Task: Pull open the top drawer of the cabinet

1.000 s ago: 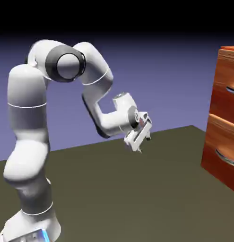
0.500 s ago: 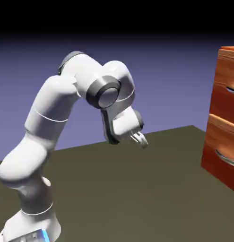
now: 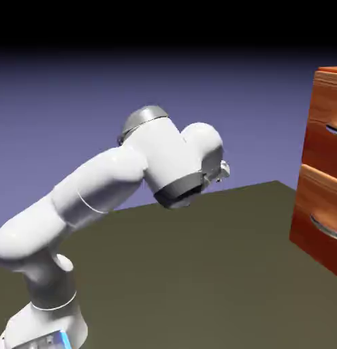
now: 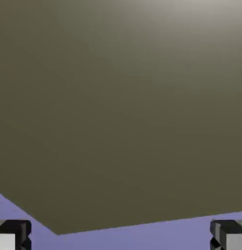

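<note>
The cabinet point(image 3: 322, 184) stands at the exterior view's right edge, reddish-brown glossy wood, partly cut off by the frame. Its top drawer point(image 3: 326, 126) sits shut, with only the start of its silver bar handle point(image 3: 333, 129) showing. My gripper point(image 3: 223, 170) is mostly hidden behind the arm's bulky wrist, well left of the cabinet and apart from it. In the hand view the gripper point(image 4: 121, 239) is open: the two grey fingertips point(image 4: 13, 235) stand wide apart at the bottom corners with nothing between them. That view shows no cabinet.
A second, identical drawer point(image 3: 319, 211) lies below the top one. The dark olive table point(image 3: 198, 272) stretches between the robot's base and the cabinet. The hand view shows the table point(image 4: 118, 107) and one of its corners against the blue-violet backdrop.
The arm has folded down and swung toward the exterior view's right. The hand has risen and moved nearer the cabinet, slipping behind the wrist. The jaws have stayed open.
</note>
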### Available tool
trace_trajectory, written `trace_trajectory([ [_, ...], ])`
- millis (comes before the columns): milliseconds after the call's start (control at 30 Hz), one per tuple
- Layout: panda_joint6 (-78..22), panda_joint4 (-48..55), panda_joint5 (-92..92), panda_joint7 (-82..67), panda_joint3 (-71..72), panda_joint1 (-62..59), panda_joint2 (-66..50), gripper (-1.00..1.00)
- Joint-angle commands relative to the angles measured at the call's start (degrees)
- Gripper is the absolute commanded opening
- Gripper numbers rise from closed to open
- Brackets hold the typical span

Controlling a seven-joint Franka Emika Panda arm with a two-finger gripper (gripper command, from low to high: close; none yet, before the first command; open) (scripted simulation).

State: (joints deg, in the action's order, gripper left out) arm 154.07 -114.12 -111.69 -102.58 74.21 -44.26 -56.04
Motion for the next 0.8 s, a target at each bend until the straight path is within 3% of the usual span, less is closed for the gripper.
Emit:
trace_trajectory([
  [0,-0.34,0.81,-1.92,-2.5,1.28,-0.77,-1.53,0.0],
  [767,-8.22,19.33,-46.05,-59.81,30.6,-18.53,-36.58,0.0],
])
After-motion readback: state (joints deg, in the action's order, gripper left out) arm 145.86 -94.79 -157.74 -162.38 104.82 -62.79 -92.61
